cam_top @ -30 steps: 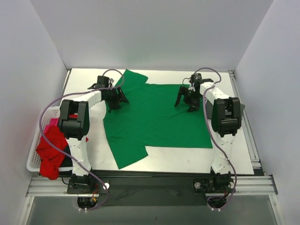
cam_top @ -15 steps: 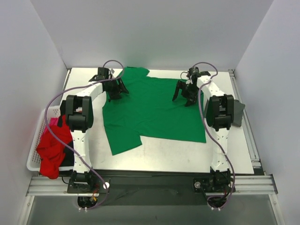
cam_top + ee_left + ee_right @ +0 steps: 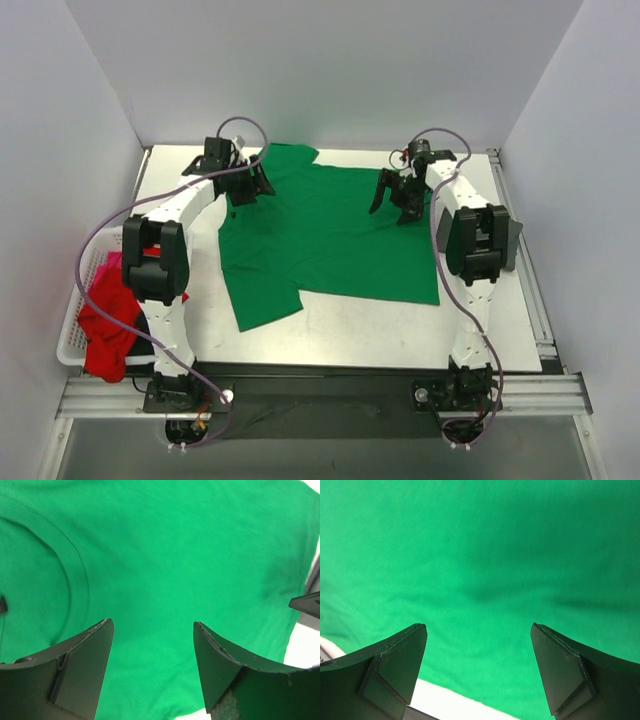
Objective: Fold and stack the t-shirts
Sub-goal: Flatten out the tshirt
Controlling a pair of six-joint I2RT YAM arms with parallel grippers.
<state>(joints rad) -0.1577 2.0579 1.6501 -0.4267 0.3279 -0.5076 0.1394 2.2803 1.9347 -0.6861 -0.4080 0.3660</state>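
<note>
A green t-shirt (image 3: 330, 235) lies spread flat on the white table, neck at the left and one sleeve reaching the near left. My left gripper (image 3: 248, 187) is open and empty over the shirt's far-left part near the collar; the green cloth (image 3: 165, 570) fills its wrist view. My right gripper (image 3: 396, 203) is open and empty over the shirt's far-right part; its wrist view shows green cloth (image 3: 485, 555) and the hem edge. A red t-shirt (image 3: 108, 325) lies crumpled in the basket at the left.
A white basket (image 3: 72, 330) stands on the table's left end, holding the red shirt over something dark. White walls close in the back and both sides. Bare table (image 3: 380, 330) lies near the shirt's front hem.
Both grippers pulled the green shirt toward the far edge and now stand open above it. In the last half second the shirt stayed put and the left arm's elbow shifted.
</note>
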